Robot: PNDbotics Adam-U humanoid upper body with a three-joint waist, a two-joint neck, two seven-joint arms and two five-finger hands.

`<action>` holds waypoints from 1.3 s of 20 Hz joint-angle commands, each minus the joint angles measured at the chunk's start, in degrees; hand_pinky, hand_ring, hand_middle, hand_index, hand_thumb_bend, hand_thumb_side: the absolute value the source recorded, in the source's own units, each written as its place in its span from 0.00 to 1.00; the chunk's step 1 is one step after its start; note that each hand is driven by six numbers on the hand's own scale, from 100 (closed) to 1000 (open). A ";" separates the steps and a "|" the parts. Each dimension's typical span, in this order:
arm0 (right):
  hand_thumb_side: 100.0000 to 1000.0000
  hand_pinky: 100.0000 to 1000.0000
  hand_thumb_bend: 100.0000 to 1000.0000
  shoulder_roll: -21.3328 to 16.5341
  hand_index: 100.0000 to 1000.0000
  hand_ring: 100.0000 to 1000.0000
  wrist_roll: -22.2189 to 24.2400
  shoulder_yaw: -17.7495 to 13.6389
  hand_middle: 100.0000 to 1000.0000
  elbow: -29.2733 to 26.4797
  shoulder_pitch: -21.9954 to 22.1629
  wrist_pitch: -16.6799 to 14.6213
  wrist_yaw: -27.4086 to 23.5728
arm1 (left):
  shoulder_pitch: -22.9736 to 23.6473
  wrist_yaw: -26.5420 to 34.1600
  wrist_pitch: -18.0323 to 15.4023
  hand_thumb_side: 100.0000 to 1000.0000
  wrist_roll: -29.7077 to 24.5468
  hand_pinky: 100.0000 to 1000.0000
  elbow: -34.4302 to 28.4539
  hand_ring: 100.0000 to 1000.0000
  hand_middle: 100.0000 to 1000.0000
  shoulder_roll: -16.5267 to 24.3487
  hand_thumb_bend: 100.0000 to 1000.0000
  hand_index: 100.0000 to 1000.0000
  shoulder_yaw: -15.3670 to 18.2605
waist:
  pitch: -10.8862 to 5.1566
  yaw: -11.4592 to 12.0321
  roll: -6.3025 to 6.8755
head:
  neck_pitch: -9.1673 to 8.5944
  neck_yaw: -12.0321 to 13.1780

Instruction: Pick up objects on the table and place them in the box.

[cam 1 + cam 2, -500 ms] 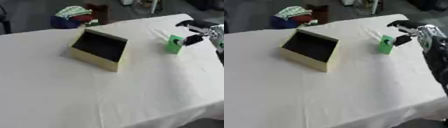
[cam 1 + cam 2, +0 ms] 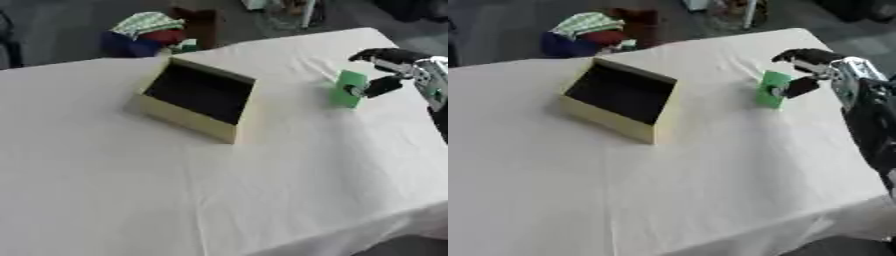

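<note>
The near half of the table [image 2: 219, 200] is bare white cloth, creased here and there, running down to the near edge, with the near right corner dropping away at the bottom of the view.

Further in, toward the left of the middle, stands the box [image 2: 199, 100], a pale yellow open box with a dark inside. It sits flat on the cloth so that its mouth faces straight up.

Over by the right edge, about level with the box and well apart from it, is the small green block [image 2: 348, 89], the only loose object visible on the cloth. It stands upright, tilted a little. The right hand [image 2: 814, 67] comes in from the right side, its fingers arched over the top of the block and the thumb set against the block's right face. The hand is half closed round the block rather than spread; whether it has fully pinched it I cannot tell, nor whether the block has left the cloth. The left hand shows in neither view.

So the step in hand looks like the grasp of the green block. The next move calls for closing thumb and fingers on the block's two broad faces, lifting it off the cloth, carrying it left across the table to the box's mouth, and releasing it there.

Beyond the far edge, a heap of coloured cloth [image 2: 144, 25] lies on the floor.
</note>
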 commanded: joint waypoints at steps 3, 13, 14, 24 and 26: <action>0.60 0.84 0.20 -1.26 1.00 0.98 -0.38 -0.39 0.95 1.13 -0.74 0.63 0.77 | -0.77 -0.20 -0.09 0.73 -0.08 0.69 -1.12 0.51 0.49 1.24 0.00 0.80 0.61 | -0.85 -0.05 -0.07 | 0.10 -0.20; 0.60 0.83 0.17 -0.72 1.00 0.97 -1.31 -0.91 0.93 3.60 -0.75 1.46 1.30 | -0.85 -0.15 -0.10 0.73 -0.09 0.69 -1.12 0.51 0.49 1.19 0.00 0.80 0.63 | -0.76 0.01 -0.04 | 0.14 -0.30; 0.60 0.83 0.17 -0.69 1.00 0.97 -1.40 -0.94 0.92 3.80 -0.72 1.54 1.31 | -0.83 -0.15 -0.08 0.73 -0.09 0.69 -1.12 0.51 0.49 1.19 0.00 0.80 0.62 | -0.75 0.02 -0.05 | 0.15 -0.30; 0.26 0.76 0.08 -0.56 0.88 0.85 -4.09 -1.37 0.51 3.83 -0.70 1.21 1.06 | -0.85 -0.16 -0.03 0.73 -0.05 0.69 -1.12 0.51 0.49 1.15 0.00 0.80 0.64 | -0.71 0.06 -0.14 | 0.25 -0.26; 0.08 0.73 0.05 -0.50 0.73 0.81 -5.62 -1.97 0.46 2.81 -0.95 0.60 0.50 | -0.83 -0.15 -0.03 0.73 -0.04 0.69 -1.12 0.51 0.49 1.14 0.00 0.80 0.65 | -0.74 0.04 -0.15 | 0.28 -0.22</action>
